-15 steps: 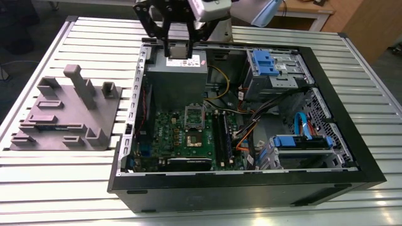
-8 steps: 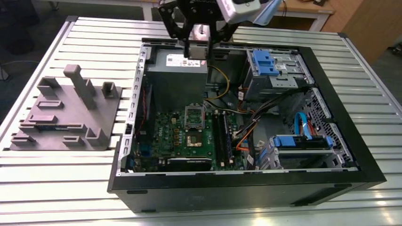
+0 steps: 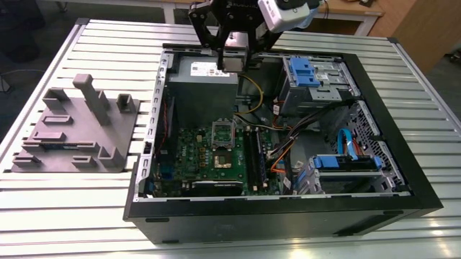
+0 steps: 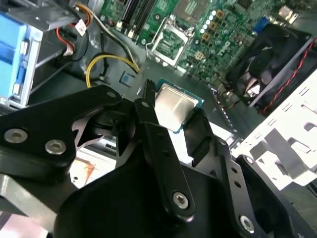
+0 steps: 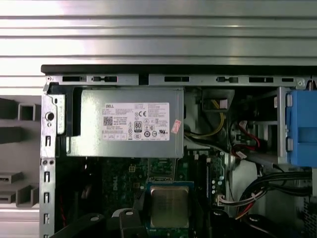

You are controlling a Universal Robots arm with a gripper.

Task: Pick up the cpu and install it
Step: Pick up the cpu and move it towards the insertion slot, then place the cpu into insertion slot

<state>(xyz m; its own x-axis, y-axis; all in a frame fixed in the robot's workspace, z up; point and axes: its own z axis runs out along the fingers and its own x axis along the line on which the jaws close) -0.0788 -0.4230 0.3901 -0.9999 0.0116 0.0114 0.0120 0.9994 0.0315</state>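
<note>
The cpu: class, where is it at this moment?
The cpu is gripped in the tool, raised above the open computer case, by the grey power supply near the exterior view's top middle.

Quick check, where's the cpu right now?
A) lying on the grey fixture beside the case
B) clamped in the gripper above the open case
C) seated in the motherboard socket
B: the cpu is pinched in the gripper, raised over the case near the power supply; the socket sits empty.
</note>
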